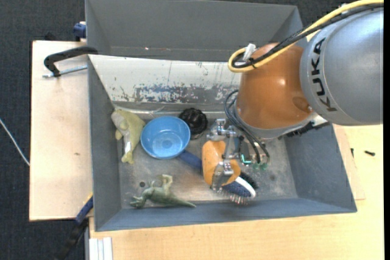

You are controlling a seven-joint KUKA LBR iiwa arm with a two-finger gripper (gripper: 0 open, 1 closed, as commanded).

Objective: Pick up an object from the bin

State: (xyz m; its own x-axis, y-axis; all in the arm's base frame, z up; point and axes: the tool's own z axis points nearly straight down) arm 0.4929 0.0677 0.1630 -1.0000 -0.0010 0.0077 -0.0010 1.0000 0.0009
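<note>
Here, orange rounded thing (210,161) touches tool (227,175), view's left side; tool state: cannot tell.

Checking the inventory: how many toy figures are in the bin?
2: a green lizard at the lower left, and a pale figure by the left wall. The arm may hide more.

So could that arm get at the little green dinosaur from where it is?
Probably yes. The green dinosaur lies uncovered on bare floor, left of the gripper in this view; only the bin's front wall sits close beside it.
</note>
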